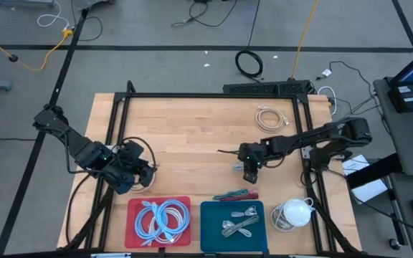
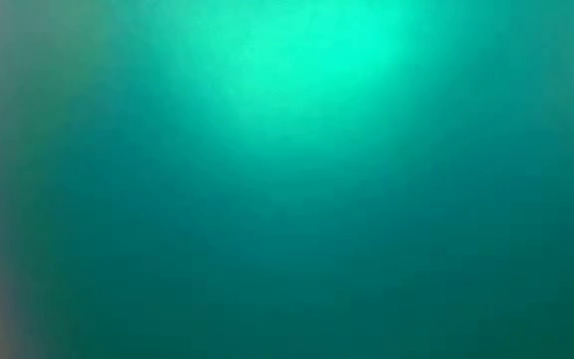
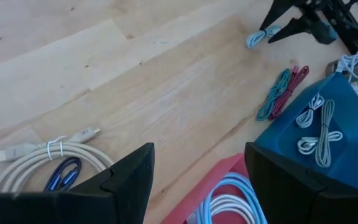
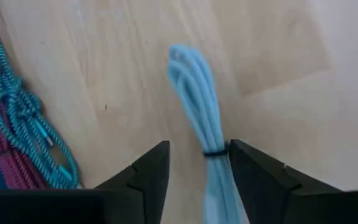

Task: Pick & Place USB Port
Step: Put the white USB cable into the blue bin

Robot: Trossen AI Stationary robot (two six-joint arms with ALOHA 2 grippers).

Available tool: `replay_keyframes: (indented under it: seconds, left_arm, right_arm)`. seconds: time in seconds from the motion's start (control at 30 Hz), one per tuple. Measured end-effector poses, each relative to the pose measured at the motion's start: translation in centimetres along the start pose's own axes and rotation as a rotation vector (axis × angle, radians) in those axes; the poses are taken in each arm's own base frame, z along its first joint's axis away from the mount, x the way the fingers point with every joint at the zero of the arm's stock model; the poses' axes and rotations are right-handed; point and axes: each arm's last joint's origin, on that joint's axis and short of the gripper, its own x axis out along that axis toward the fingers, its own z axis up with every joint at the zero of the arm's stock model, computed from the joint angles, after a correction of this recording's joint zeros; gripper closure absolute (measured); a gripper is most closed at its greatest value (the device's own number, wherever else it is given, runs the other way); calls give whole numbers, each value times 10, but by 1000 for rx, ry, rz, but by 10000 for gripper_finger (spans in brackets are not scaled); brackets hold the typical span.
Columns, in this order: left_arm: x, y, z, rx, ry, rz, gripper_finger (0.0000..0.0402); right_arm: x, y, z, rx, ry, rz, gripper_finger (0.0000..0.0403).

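A light blue cable bundle (image 4: pixel 194 93), bound by a black tie, lies on the wooden table (image 1: pixel 192 136) near its middle; it also shows in the left wrist view (image 3: pixel 255 41). My right gripper (image 4: pixel 197 177) is open and points steeply down, one finger on each side of the bundle at the tie; in the high view it hangs there (image 1: pixel 250 175). My left gripper (image 3: pixel 197 180) waits open above the far edge of the red tray (image 1: pixel 136 228), at the table's left (image 1: pixel 140 178). The low view shows only a teal blur. My right gripper straddles the bundle at its black tie (image 4: pixel 215 152), coming from above with the fingers across the cable. One finger (image 4: pixel 253 171) stands right at the bundle's edge; whether it touches, I cannot tell. The bundle lies flat on the table.
The red tray holds pale blue and white cables (image 1: pixel 160 218). The blue tray (image 1: pixel 210 236) holds grey-white cables. Teal and red braided cables (image 1: pixel 236 195) lie just behind it. A white coil (image 1: pixel 271 118) lies far right, a white and a blue cable (image 3: pixel 48 152) by my left gripper.
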Motion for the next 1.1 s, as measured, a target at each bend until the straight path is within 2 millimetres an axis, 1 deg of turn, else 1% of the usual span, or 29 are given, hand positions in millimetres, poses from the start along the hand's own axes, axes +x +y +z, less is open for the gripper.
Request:
replay_keyframes:
  seconds: [0.07, 0.13, 0.2, 0.27, 0.3, 0.47, 0.5, 0.57, 0.67, 0.8, 0.87, 0.93, 0.97, 1.1]
  left_arm:
    - [0, 0, -1, -1, 5, -2, 149]
    - [-1, 0, -1, -3, 7, -4, 149]
    - [-1, 0, -1, -9, 8, -4, 149]
    - [-1, 0, -1, -10, 8, -4, 149]
    - [-1, 0, -1, -10, 8, -5, 149]
    - [-1, 0, -1, -11, 1, -5, 149]
    - [-1, 0, -1, -13, 1, -4, 149]
    - [-1, 0, -1, -21, 1, -4, 149]
    - [-1, 0, -1, -24, 1, -5, 149]
    - [-1, 0, -1, -24, 0, -4, 149]
    - [-1, 0, -1, -23, -1, -4, 149]
    - [-1, 0, -1, -20, -1, -4, 149]
    - [-1, 0, -1, -20, -1, -4, 149]
    - [-1, 0, -1, -18, -1, -3, 149]
  right_arm:
    - [7, -1, -1, 1, 25, -10, 254]
    - [12, -1, -1, 9, 38, -12, 277]
    - [15, -2, -1, 34, 49, -22, 315]
    - [16, -2, -1, 45, 56, -23, 363]
    - [17, -2, -1, 48, 56, -23, 375]
    - [8, 0, 1, 117, 13, -7, 376]
    - [4, 1, 1, 138, 14, 12, 376]
    - [-11, 7, 7, 169, -15, 75, 376]
    - [-47, 28, 20, 171, -115, 202, 376]
    - [-93, 61, 26, 166, -194, 341, 376]
    - [-113, 80, 26, 150, -196, 411, 376]
    - [-122, 101, 20, 122, -147, 455, 376]
    - [-122, 111, 15, 108, -118, 466, 376]
    - [-107, 147, -2, 63, -12, 485, 376]
